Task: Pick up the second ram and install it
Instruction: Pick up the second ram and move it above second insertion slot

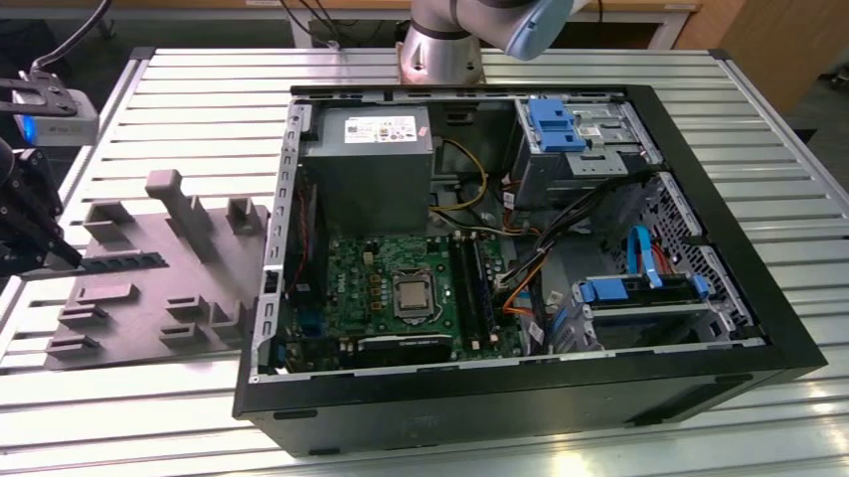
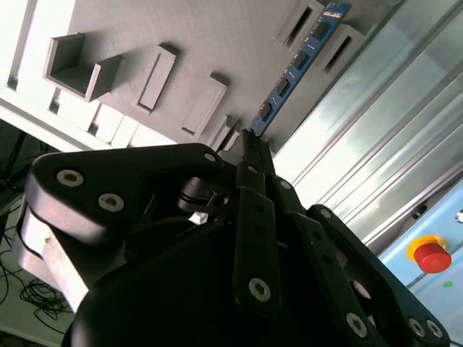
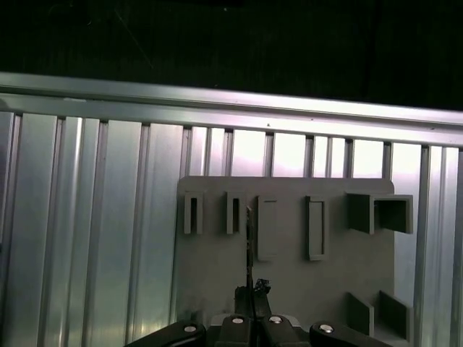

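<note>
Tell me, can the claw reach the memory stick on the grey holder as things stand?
Probably yes. In the second wrist view the tip of the claw sits at one end of the memory stick on the grey holder, with nothing between them.

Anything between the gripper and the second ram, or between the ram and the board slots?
Nothing at the gripper: it is closed on one end of the second ram. Toward the slots, the case wall beside the grey fixture stands between.
</note>
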Action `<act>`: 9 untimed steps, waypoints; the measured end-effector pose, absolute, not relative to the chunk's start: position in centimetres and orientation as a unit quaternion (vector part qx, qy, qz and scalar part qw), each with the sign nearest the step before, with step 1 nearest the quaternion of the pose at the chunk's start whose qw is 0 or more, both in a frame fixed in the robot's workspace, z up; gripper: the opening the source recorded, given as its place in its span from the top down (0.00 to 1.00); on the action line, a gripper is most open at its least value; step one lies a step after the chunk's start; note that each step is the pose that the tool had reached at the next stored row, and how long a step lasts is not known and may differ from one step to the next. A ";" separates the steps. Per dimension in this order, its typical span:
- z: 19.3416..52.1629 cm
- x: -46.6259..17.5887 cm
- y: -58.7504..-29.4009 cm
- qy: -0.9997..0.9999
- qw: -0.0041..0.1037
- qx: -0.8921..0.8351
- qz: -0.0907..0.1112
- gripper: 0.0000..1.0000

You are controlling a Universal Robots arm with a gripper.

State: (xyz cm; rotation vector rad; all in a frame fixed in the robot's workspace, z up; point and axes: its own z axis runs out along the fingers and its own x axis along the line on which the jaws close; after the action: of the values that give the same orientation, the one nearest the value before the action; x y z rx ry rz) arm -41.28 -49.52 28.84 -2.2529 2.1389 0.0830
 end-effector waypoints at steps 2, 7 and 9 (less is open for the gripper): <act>29.0 -41.3 -49.5 0.688 0.017 -0.725 0.027 0.89; 29.3 -41.3 -49.5 0.688 0.018 -0.725 0.028 0.89; 29.4 -41.3 -49.5 0.688 0.018 -0.725 0.028 0.89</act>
State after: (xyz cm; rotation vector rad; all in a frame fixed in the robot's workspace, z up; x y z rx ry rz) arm -41.28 -49.52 29.39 -2.2511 2.1370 0.0863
